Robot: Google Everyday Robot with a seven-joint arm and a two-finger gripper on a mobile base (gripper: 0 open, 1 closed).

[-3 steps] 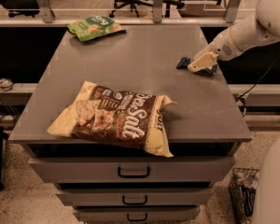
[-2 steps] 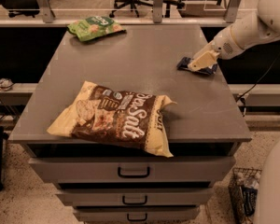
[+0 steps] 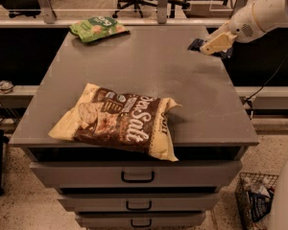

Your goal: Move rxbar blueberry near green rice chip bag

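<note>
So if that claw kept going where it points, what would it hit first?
The gripper, at the far right of the tabletop, holds the rxbar blueberry. Beyond that, probably that bare surface; its line seems to miss the green rice chip bag, though depth is unclear.

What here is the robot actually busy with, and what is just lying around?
Part of the job:
- rxbar blueberry, held in the gripper over the table's far right edge
- green rice chip bag, at the far left corner

Just lying about:
- brown Sea Salt chip bag, at the front
- wire basket, on the floor
</note>
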